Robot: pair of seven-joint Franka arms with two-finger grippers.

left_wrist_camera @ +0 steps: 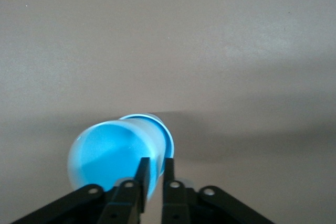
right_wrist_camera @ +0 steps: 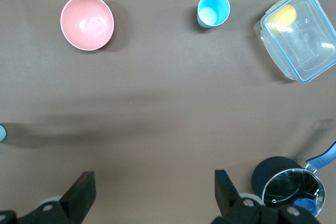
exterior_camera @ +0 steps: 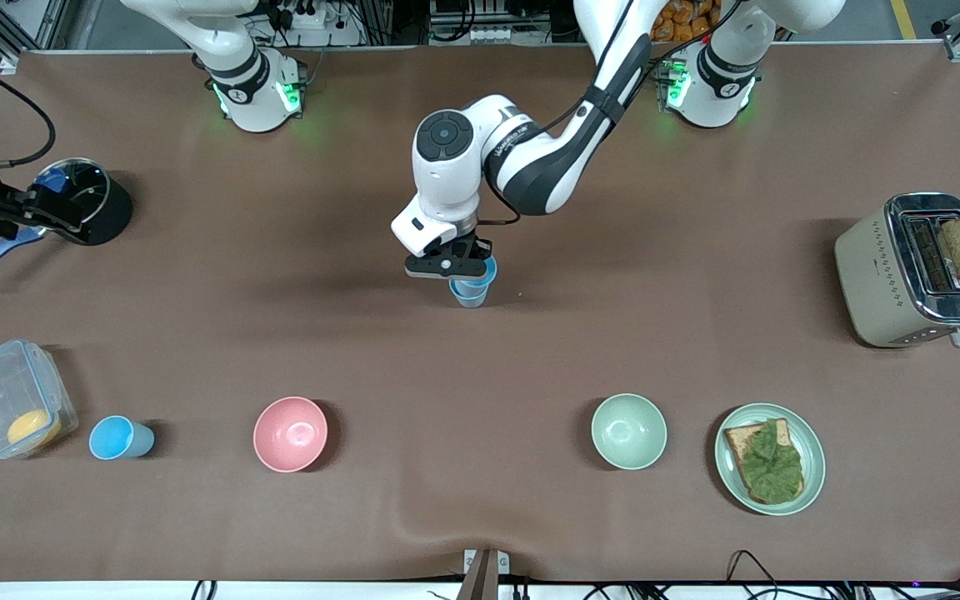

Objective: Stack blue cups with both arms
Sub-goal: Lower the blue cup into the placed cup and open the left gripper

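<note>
Left gripper [exterior_camera: 465,268], closed on the rim of one blue cup [exterior_camera: 472,287] at mid-table; right gripper [right_wrist_camera: 152,192], fingers spread wide and empty, high above the left side of the table.

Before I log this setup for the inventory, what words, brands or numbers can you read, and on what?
None can be read.
Left arm: a small dark line of print on its white shell, too small to read.
Toaster: a small mark on its side, too small to read.
Held cup, free cup, bowls, box, pot: no text visible.
</note>
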